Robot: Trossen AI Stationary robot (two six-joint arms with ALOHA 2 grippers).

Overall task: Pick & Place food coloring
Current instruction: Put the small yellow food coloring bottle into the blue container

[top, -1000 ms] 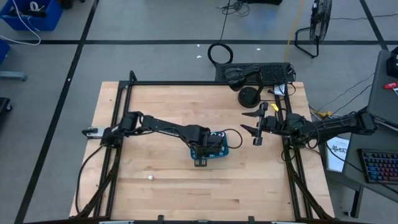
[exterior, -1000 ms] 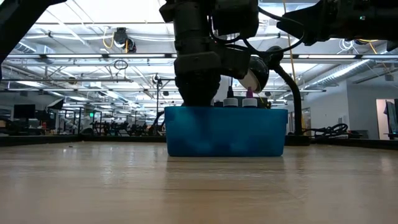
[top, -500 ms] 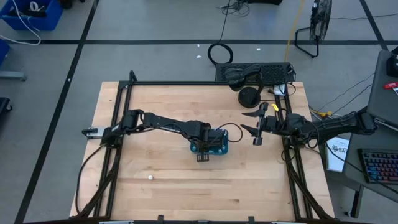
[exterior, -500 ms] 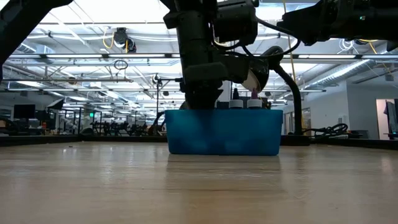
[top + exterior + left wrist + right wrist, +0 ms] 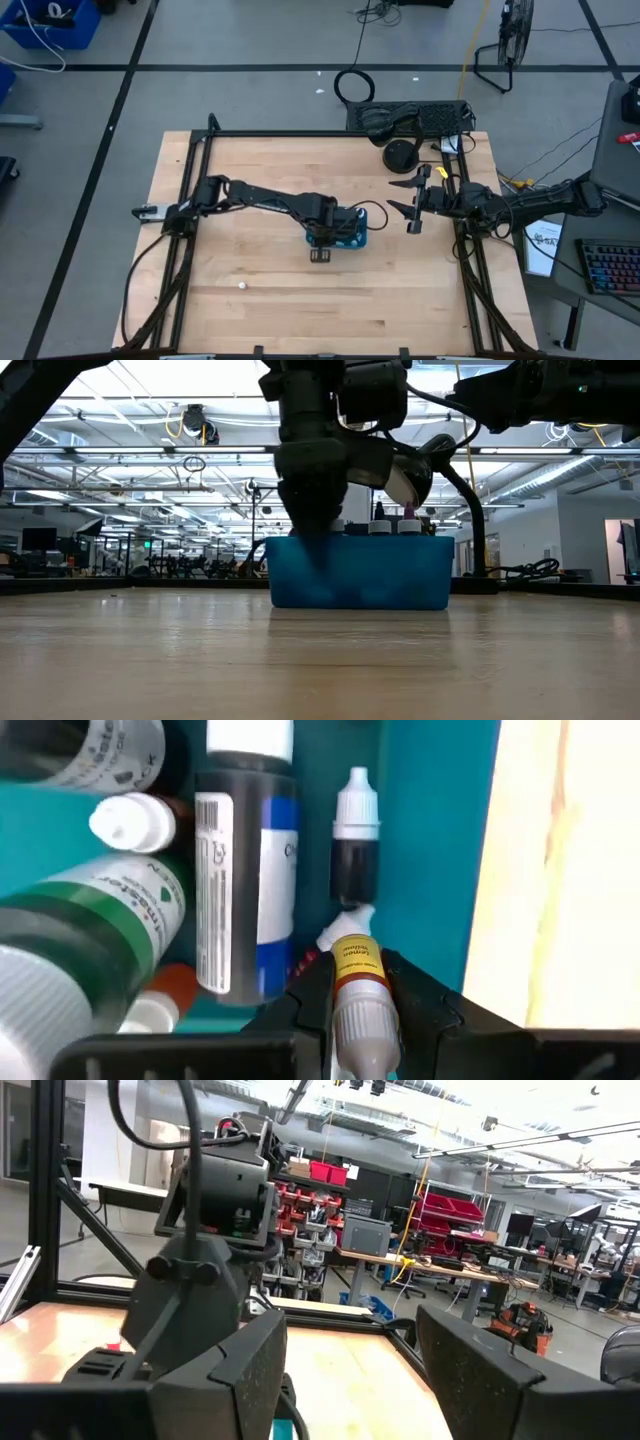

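A teal box [image 5: 362,226] stands on the table's middle, also in the low view [image 5: 380,575]. Several bottles are inside it. In the left wrist view I see a tiny dark food coloring bottle [image 5: 355,855] with a white cap, a taller blue-and-black bottle [image 5: 245,890] and a green-labelled one [image 5: 95,925]. My left gripper [image 5: 330,232] reaches down into the box [image 5: 312,545] and is shut on a tiny bottle with a yellow-and-red label [image 5: 357,982]. My right gripper [image 5: 401,196] hangs open above the table's right side, well away from the box. My left gripper pinches the yellow-labelled food coloring bottle by its body [image 5: 358,1010] between the two fingers [image 5: 318,995], coming from above and pointing down into the box. The bottle stands in line with the fingers. Whether its lower end rests on the box floor I cannot tell.
Caps of other bottles [image 5: 392,525] stick up over the box rim. A black round object [image 5: 400,155] and black gear [image 5: 415,118] lie at the far right corner. A small white bit [image 5: 241,285] lies toward the near left. Black frame rails [image 5: 185,250] run along the table's sides.
My left gripper has stayed down in the teal box and shifted a little toward the table's left. The box has turned slightly on the table. My right arm has kept still.
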